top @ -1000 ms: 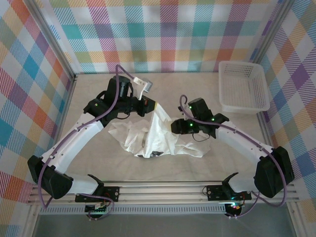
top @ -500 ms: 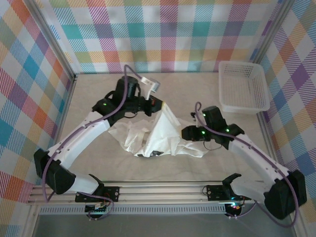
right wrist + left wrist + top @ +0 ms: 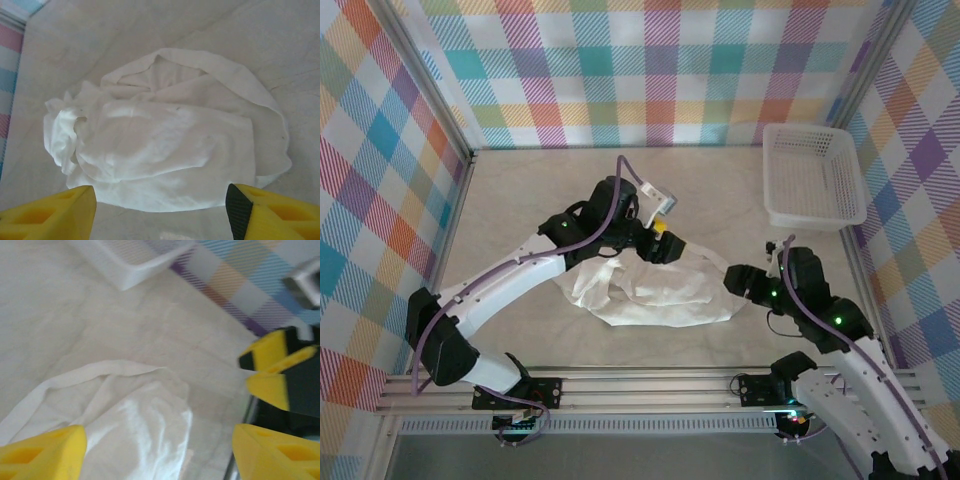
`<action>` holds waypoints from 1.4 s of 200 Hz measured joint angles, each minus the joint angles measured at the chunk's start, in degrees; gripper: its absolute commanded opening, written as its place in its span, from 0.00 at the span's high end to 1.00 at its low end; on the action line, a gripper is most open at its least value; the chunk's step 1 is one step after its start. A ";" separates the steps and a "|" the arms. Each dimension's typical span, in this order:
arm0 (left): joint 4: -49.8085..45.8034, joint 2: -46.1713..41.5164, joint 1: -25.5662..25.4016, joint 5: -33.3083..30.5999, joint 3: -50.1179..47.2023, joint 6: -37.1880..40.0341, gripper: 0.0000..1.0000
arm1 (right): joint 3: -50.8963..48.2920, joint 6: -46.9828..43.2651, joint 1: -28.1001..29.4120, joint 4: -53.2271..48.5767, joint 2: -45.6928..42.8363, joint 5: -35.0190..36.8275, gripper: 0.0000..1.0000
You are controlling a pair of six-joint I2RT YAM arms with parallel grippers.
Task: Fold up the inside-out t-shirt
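Observation:
The inside-out t-shirt (image 3: 655, 292) lies as a crumpled white heap in the middle of the table, with no cloth raised. My left gripper (image 3: 666, 243) hovers over its far edge, open, with the cloth (image 3: 140, 425) below and nothing between its yellow fingers (image 3: 42, 455). My right gripper (image 3: 735, 280) stands just off the shirt's right edge, open and empty. In the right wrist view the whole heap (image 3: 165, 135) spreads beyond that gripper (image 3: 160, 217), and bare table lies between its fingers (image 3: 272, 215).
A white plastic mesh basket (image 3: 813, 175) sits at the back right by the checked wall; its corner (image 3: 130, 262) appears in the left wrist view. Bare beige table (image 3: 520, 190) surrounds the shirt.
The left gripper opened and let go of the lifted peak of cloth, which dropped flat. It shifted right. The right gripper opened wider and drew back to the right.

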 measured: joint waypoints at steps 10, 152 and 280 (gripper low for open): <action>-1.42 0.00 1.03 -4.09 -0.87 -3.17 0.17 | 0.81 0.20 -0.24 -0.09 4.20 0.44 0.27; -6.82 1.31 13.77 -18.62 -20.72 -28.50 1.00 | -2.08 -5.14 -13.35 9.33 37.29 -11.93 0.51; -9.42 8.17 37.40 -24.02 -6.25 -10.78 1.00 | -1.73 -2.60 -10.03 10.23 48.06 -18.23 0.38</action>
